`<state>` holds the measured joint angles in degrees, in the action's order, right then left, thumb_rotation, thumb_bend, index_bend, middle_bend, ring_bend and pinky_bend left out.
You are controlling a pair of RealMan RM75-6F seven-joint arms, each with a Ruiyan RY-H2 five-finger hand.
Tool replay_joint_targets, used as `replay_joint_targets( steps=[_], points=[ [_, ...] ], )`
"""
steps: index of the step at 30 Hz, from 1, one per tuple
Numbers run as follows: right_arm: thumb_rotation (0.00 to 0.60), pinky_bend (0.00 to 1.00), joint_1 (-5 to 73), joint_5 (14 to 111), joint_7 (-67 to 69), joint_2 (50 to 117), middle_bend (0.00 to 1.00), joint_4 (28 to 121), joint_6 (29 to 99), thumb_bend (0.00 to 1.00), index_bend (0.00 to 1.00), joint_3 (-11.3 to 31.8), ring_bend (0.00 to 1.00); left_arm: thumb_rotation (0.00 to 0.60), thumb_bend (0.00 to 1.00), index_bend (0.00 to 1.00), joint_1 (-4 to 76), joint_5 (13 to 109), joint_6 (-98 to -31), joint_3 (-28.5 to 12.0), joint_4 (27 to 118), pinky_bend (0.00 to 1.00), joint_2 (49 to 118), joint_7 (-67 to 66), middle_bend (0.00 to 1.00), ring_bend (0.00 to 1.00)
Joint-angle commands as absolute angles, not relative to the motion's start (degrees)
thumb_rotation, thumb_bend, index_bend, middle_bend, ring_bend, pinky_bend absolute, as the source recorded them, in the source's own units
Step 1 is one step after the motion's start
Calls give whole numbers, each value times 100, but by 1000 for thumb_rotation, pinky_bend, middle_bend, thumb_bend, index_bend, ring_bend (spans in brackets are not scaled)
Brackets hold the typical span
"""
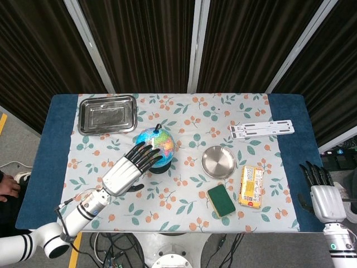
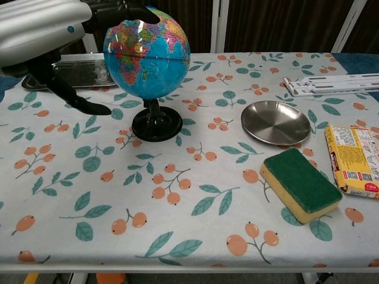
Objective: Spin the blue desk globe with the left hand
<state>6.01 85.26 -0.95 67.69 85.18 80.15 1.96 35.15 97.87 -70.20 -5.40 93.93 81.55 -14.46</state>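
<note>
Dark pleated curtains with pale metal uprights behind; below them a counter (image 1: 56, 184) under a leaf-and-berry cloth over blue.

Blue desk globe (image 1: 159, 144) upright on its black round base, left of centre. Left robot hand (image 1: 131, 166) reaching in from the near left, fingers spread, fingertips (image 1: 153, 151) on or just over the sphere's near-left side (actual contact not resolvable from above; the chest view showed only dark fingers at the top of the ball). Nothing gripped. Judged mid-task: reach made, stroke under way or about to be, rotation itself not readable from a single moment. Left to do: sweep across the surface, then lift clear.

Right robot hand (image 1: 322, 194) idle beyond the counter's near right corner, fingers straight and slightly apart, holding nothing.

Elsewhere: steel tray (image 1: 107, 114) far left, round steel dish (image 1: 218, 162), green-topped sponge (image 1: 221, 201), yellow snack packet (image 1: 251, 186), white folding stand (image 1: 261, 129).
</note>
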Motion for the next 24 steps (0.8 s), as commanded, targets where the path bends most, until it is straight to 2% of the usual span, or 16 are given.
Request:
replay_joint_targets(
  steps=[1,15,17,21,24],
  points=[
    [600,0,599,8520,-90,6771,0,8508,8012,294,0,195,0,600,7,90,3491,9775,-7045,-517,9400,31,8142,-1482,55,4],
    [600,0,612,8513,-149,6793,0,8516,7983,295,0,190,0,600,7,90,3347,9519,-7110,-473,9488,31,7965,-1583,55,7],
    [600,0,612,8506,-147,6795,0,8511,7979,297,0,192,0,600,6,90,3321,9457,-7097,-462,9507,39,7923,-1578,55,65],
    [600,0,613,8508,-149,6796,0,8507,7979,299,0,191,0,600,7,89,3244,9259,-7067,-450,9564,103,7819,-1542,73,259],
    [600,0,614,8505,-160,6797,0,8513,7975,300,0,192,0,600,7,89,3190,9207,-7144,-468,9528,119,7791,-1526,78,287]
  ],
)
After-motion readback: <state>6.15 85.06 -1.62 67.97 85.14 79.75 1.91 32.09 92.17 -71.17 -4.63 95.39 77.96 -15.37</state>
